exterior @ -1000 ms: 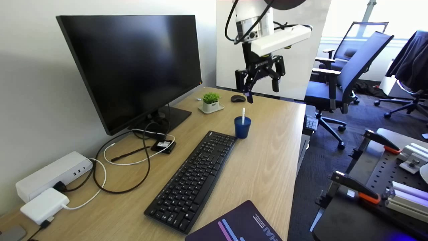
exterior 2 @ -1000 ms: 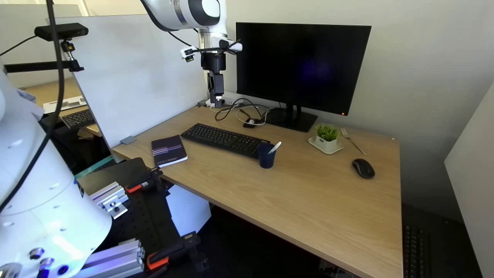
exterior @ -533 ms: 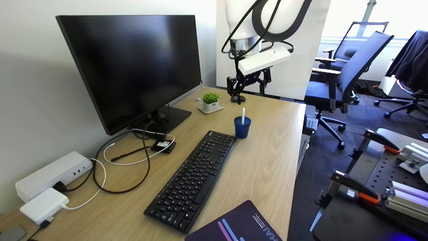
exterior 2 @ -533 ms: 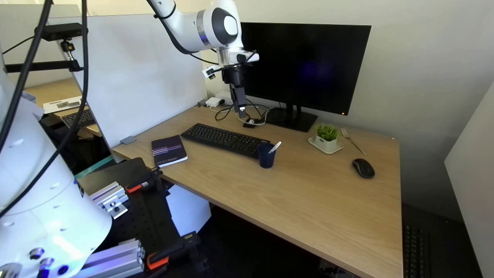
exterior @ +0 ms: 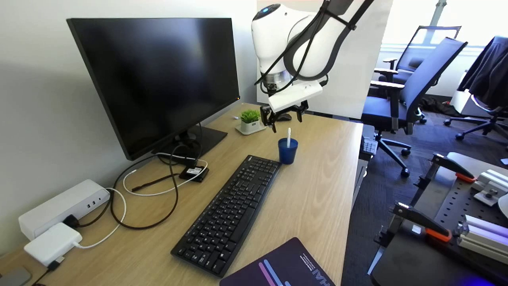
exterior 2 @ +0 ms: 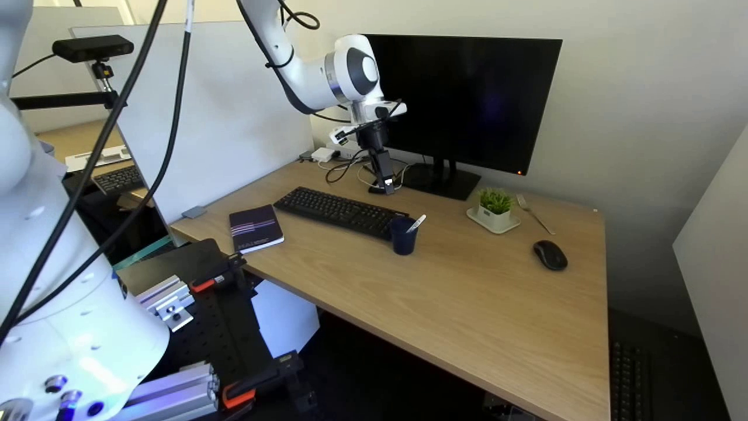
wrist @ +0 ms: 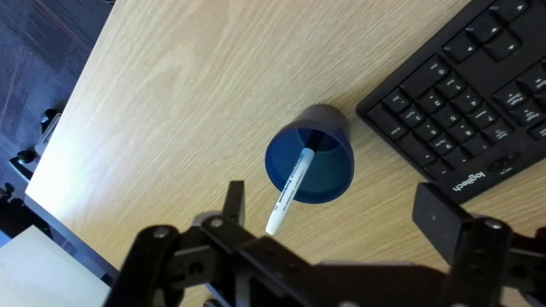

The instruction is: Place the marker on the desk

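Hovering, my claw (wrist: 332, 205) is spread; marker (wrist: 293, 186) leans in cup (wrist: 329, 178), dark end hard to discern; wrist view crops keyboard (wrist: 460, 108).

1. In an exterior view, you have a plain pale wall (exterior: 35, 111) on the left, lighter toward its top.
2. You also see a white upright panel (exterior: 353, 79) there.
3. Right of it, a blue-seated office chair (exterior: 430, 71) overlaps a mesh-backed chair (exterior: 418, 49) behind.
4. Near your right edge, a dark garment (exterior: 486, 75) drapes a third chair (exterior: 496, 113).
5. Beyond them, your window (exterior: 480, 16) glares nearly white.
6. Below, you get dark carpet (exterior: 389, 190).
7. In an exterior view, your back wall (exterior 2: 637, 117) greys rightward; past the left edge of a white board (exterior 2: 204, 105) shows a wood-toned table (exterior 2: 82, 137).
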